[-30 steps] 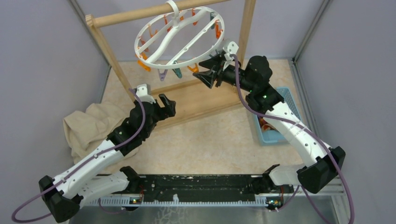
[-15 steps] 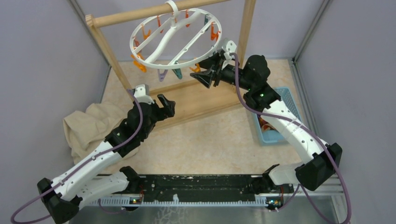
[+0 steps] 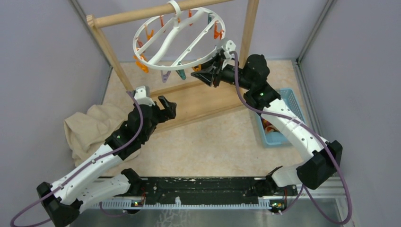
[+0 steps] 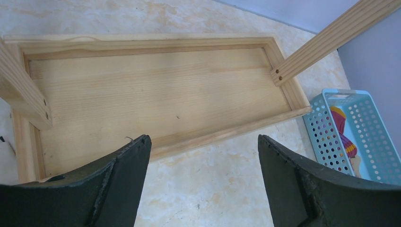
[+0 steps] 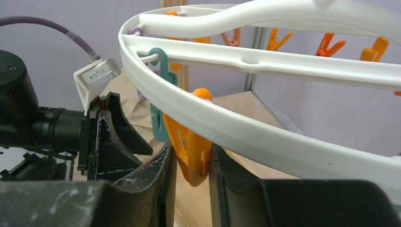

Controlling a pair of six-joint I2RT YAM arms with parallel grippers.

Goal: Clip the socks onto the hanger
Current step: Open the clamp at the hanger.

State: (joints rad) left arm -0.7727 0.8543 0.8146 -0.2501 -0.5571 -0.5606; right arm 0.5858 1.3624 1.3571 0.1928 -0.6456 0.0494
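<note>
The white ring hanger (image 3: 166, 41) hangs by its hook from the wooden rail, tilted, with orange, teal and purple clips under its rim (image 5: 265, 137). My right gripper (image 3: 202, 74) is raised to the ring's near right edge. Its jaws are closed on an orange clip (image 5: 191, 151) that hangs from the rim. My left gripper (image 3: 166, 105) is open and empty, well above the table in front of the stand's base (image 4: 203, 142). A maroon sock with orange stripes (image 4: 345, 137) lies in the blue basket. The brown-tan sock is not visible.
The wooden frame stand (image 3: 203, 101) has a flat tray base (image 4: 156, 94) and two uprights. A blue perforated basket (image 3: 283, 135) sits on the table at the right. A large beige cloth (image 3: 90, 127) lies at the left. Grey walls close in both sides.
My right gripper has closed with the orange clip between its jaws. The hanger has hardly moved. My left arm has hardly moved.
</note>
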